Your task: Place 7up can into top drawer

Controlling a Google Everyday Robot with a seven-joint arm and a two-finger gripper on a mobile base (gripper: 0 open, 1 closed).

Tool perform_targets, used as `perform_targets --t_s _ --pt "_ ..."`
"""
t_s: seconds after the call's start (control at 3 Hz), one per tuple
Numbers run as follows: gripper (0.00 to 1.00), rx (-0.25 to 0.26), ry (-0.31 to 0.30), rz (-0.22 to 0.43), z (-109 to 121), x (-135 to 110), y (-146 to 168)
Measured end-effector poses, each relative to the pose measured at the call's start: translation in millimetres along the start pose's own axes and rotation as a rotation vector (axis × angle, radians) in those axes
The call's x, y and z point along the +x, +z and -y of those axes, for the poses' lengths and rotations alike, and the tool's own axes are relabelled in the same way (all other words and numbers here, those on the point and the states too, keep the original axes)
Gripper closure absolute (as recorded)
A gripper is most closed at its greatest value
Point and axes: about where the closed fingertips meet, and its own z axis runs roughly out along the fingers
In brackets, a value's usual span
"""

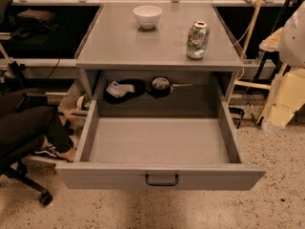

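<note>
Nearest to me is the top drawer (95, 176), pulled fully out towards the camera, its flat front panel carrying a small dark pull handle (162, 180) at the middle. Behind that panel I see the drawer's plain grey floor and its two side walls. Below and to the right of the drawer front lies speckled flooring (276, 199). Left of the drawer a seated person's dark-trousered leg (28, 123) shows, with an office chair's castor (45, 198) below it. Right of the drawer hang the pale yellow fingers of my gripper, and above them at the frame's edge sits its blurred whitish body.

Inside the drawer, in its shadowed rear part, lie a dark floppy item (125, 90) and a round dark object (161, 86) just beside it.

Above the drawer is the grey cabinet top (119, 46). The 7up can (197, 40) stands upright on it, above the drawer's right rear corner, outside the drawer. Farther back, over the drawer's middle, sits a white bowl (147, 16), well apart from the can.

The gripper lies at the right edge of this view, spread open
</note>
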Motion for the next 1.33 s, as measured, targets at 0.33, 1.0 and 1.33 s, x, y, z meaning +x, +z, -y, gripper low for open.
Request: perform_targets --t_s 0.33,1.0,1.33 --pt "0.00 0.000 0.000 0.000 0 0 0" --pt "0.00 0.089 0.054 0.159 49 17 -16" --pt "0.00 0.200 0.119 0.348 105 25 -42"
